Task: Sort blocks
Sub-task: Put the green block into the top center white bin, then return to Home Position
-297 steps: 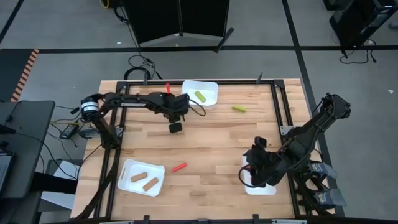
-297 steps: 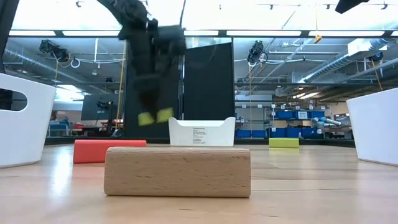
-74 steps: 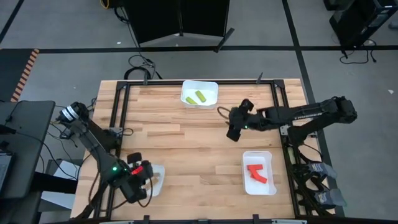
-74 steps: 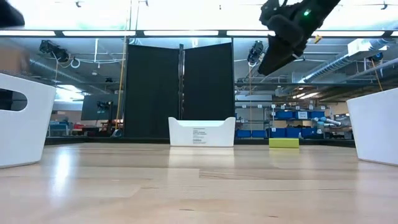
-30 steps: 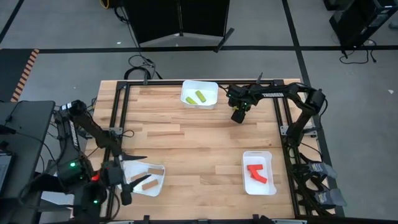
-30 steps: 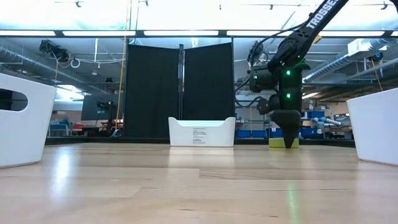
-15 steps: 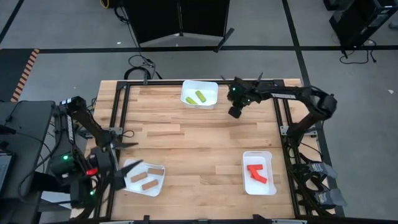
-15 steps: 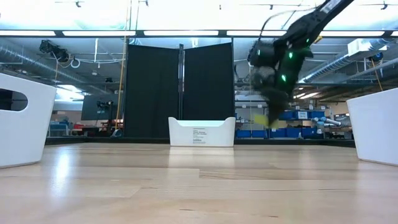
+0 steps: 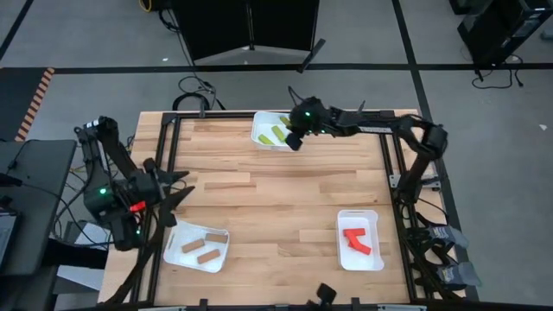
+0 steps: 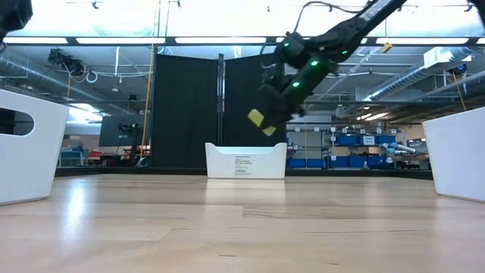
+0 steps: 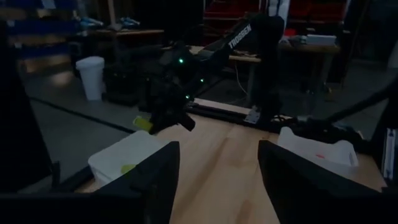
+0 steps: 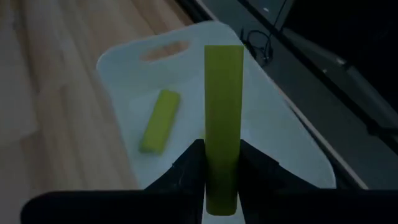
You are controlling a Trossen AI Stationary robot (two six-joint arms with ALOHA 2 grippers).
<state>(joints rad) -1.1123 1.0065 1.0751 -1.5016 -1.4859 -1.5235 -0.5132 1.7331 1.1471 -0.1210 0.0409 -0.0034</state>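
Note:
My right gripper (image 9: 294, 140) hangs above the far white tray (image 9: 263, 121), shut on a yellow-green block (image 12: 222, 106), which also shows in the low view (image 10: 261, 121). Another yellow-green block (image 12: 160, 120) lies flat on that tray's floor. Two tan blocks (image 9: 197, 248) lie in the near-left tray (image 9: 220, 235). Red blocks (image 9: 359, 240) lie in the near-right tray (image 9: 346, 259). My left gripper (image 11: 214, 180) is open and holds nothing; it stands at the table's left edge (image 9: 177, 186). My right gripper pinches the yellow-green block's two long sides near the middle (image 12: 222, 171) between its two fingers. The block lies across the fingers, its ends sticking out on both sides. The fingers slant downward. The block is tilted and lifted clear above the far tray.
Bare wooden tabletop (image 9: 276, 199) lies between the three trays. A black metal frame (image 9: 389, 147) runs along the table's edges. In the low view, white tray walls (image 10: 30, 144) stand at both sides.
My right gripper has taken the yellow-green block up from the table at the far right and carried it toward the left edge, until it hangs over the far tray. My left arm has drawn back from the tan-block tray toward the far edge, along the table's left side.

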